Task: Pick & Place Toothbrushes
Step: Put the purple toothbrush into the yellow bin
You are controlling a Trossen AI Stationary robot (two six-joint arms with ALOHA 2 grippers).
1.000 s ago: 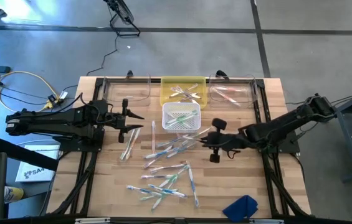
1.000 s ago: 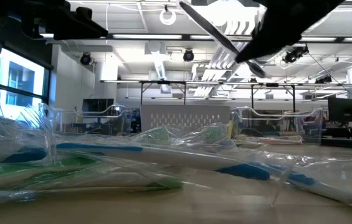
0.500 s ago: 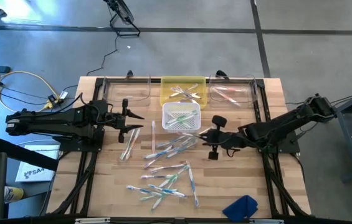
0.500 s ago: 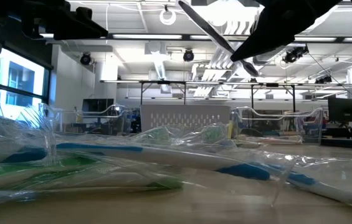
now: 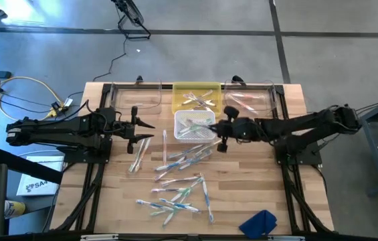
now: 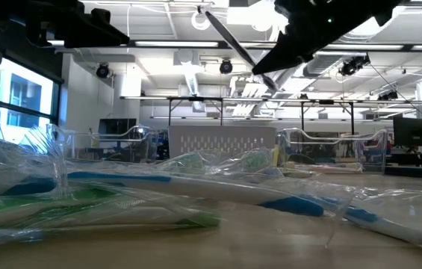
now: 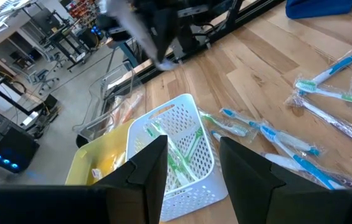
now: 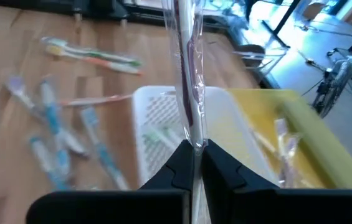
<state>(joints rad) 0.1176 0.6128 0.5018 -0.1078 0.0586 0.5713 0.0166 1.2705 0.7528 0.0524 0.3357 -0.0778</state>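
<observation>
Several wrapped toothbrushes [image 5: 180,179] lie scattered on the wooden table. More toothbrushes lie in the white basket [image 5: 194,126] and in the yellow bin [image 5: 197,97] behind it. My right gripper [image 5: 215,132] hovers at the basket's right side, shut on one wrapped toothbrush [image 8: 185,68]; in the low view this toothbrush [image 6: 229,37] slants upward, high over the table. My left gripper [image 5: 146,132] waits left of the basket, raised, open and with nothing between its fingers [image 7: 151,165]. My right gripper pinches the wrapped toothbrush near one end [image 8: 193,140] between its two fingertips. The fingers come nearly level from the table's right, and the toothbrush runs on ahead of them, roughly in line. It is lifted clear, reaching over the white basket.
Two clear bins [image 5: 135,97] [image 5: 249,100] flank the yellow bin at the far edge. A blue cloth [image 5: 259,221] lies at the near right. Bare wood shows on the right side of the table [image 5: 262,181].
My right gripper has swung toward the table's far edge, from beside the scattered pile to the white basket's right side, carrying the toothbrush clear of the table. It has stayed shut on it.
</observation>
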